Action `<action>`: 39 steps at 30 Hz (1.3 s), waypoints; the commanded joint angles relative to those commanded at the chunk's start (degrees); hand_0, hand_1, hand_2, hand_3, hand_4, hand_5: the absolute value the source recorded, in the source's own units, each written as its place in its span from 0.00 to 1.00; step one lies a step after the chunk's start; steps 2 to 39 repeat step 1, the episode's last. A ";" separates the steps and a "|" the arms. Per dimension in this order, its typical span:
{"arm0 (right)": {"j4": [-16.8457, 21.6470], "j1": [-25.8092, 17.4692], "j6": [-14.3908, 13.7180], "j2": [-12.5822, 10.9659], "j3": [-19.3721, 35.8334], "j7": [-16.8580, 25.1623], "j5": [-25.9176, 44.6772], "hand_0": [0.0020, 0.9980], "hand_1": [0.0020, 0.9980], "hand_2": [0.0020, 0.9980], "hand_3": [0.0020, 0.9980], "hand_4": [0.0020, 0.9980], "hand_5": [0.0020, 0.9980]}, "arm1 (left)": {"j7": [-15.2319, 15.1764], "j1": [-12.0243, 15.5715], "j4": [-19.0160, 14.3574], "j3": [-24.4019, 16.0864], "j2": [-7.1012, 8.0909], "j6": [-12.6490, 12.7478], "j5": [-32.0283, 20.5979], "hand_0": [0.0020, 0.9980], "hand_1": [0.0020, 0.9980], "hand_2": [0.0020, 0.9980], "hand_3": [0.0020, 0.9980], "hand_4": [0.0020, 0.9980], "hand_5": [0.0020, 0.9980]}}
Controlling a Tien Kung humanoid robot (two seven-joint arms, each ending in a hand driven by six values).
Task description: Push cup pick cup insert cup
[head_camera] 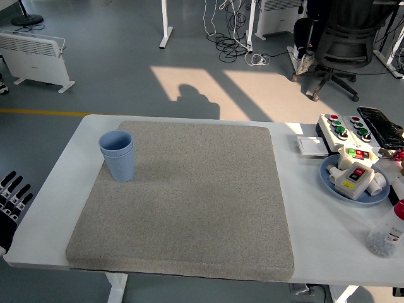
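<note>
Two light blue cups [117, 154] stand nested, one inside the other, upright near the far left corner of the grey felt mat [189, 208]. My left hand [9, 202] is at the picture's left edge, beside the table's left edge, with its fingers spread and holding nothing. It is well away from the cups. My right hand is out of view.
At the right stand a blue plate [331, 183] with a yellow switch box and white parts, a white button box [347, 129], a small white square [312, 146], a black device [380, 126] and a clear bottle with a red cap [388, 233].
</note>
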 joint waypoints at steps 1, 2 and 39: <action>0.00 -0.02 0.02 0.01 0.12 -0.04 -0.18 0.71 0.64 0.64 0.58 0.12 0.40 | 0.01 -0.02 0.05 -0.01 0.00 0.03 0.08 0.88 0.88 0.91 0.86 0.62 1.00; 0.00 -0.02 0.02 0.01 0.12 -0.04 -0.18 0.71 0.64 0.64 0.58 0.12 0.40 | 0.01 -0.02 0.05 -0.01 0.00 0.03 0.08 0.88 0.88 0.91 0.86 0.62 1.00; 0.00 -0.02 0.02 0.01 0.12 -0.04 -0.18 0.71 0.64 0.64 0.58 0.12 0.40 | 0.01 -0.02 0.05 -0.01 0.00 0.03 0.08 0.88 0.88 0.91 0.86 0.62 1.00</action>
